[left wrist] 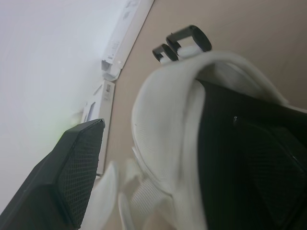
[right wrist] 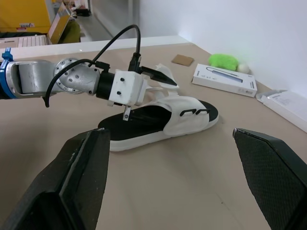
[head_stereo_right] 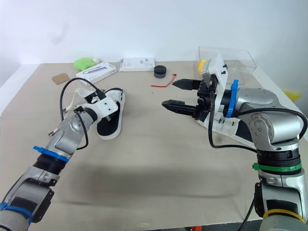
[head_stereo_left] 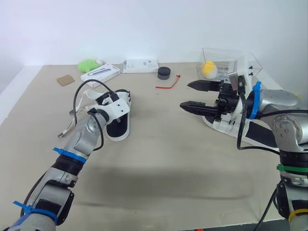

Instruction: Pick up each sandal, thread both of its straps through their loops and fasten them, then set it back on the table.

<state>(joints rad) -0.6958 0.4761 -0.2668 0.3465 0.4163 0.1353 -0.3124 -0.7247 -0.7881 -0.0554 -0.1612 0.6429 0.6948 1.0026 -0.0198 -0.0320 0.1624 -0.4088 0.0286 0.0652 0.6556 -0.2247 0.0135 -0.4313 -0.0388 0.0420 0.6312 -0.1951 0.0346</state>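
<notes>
1. The right fingers (head_stereo_left: 199, 107) are spread wide and hold nothing. They hang above the worktop (head_stereo_left: 159, 159), with their tips aimed across at the other arm.
2. The left fingers (left wrist: 72, 177) also stand well apart. They straddle the white upper of a sandal (head_stereo_left: 118, 126) and are not closed on it.
3. That sandal is white with a black footbed and lies on the left half of the worktop. Two black loops (left wrist: 182, 42) show on its upper.
4. The second sandal (head_stereo_left: 262, 135) lies on the right side, beneath the right forearm and partly hidden by it.
5. Along the far edge stand:
   - a clear box (head_stereo_left: 243, 57) with something yellow (head_stereo_left: 209, 68) inside
   - a black round object (head_stereo_left: 164, 72)
   - a red strip (head_stereo_left: 169, 84)
   - two white boxes (head_stereo_left: 140, 65) (head_stereo_left: 101, 73)
   - a green lump (head_stereo_left: 88, 65)
   - a brown card (head_stereo_left: 65, 80)
</notes>
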